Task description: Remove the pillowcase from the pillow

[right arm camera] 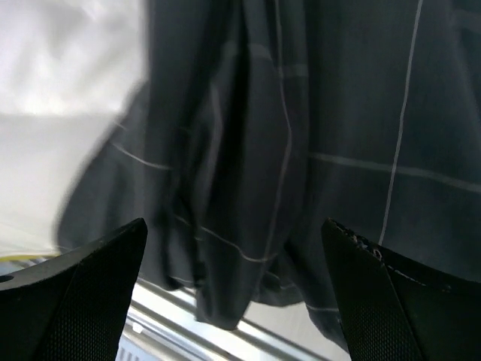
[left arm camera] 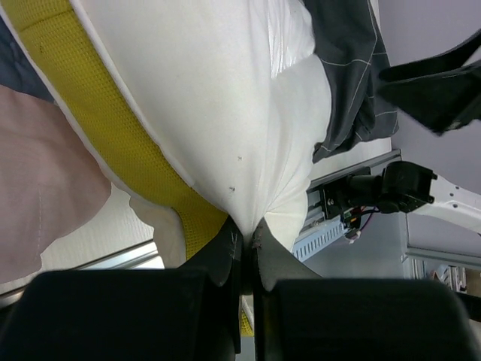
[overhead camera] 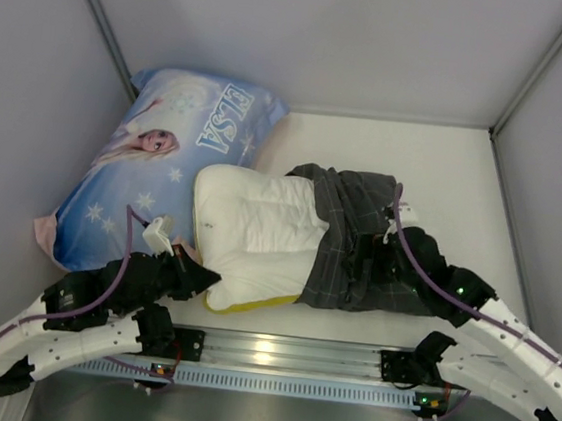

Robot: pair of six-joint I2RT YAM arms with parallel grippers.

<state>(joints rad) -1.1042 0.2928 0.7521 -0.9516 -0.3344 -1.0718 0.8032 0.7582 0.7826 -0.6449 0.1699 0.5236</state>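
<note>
Firmly, the left gripper (left arm camera: 246, 238) pinches the pillow (overhead camera: 255, 223) at its 7 o'clock corner. Right gripper (right arm camera: 233, 224) hangs wide open over the pillowcase (overhead camera: 349, 214), which is bunched on the pillow's 3 o'clock end.

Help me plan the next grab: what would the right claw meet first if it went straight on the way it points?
The bunched pillowcase, dead ahead of the open right claw; how close is unclear.

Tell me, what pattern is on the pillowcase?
Dark grey pillowcase, thin light grid lines; best in the right wrist view.
</note>
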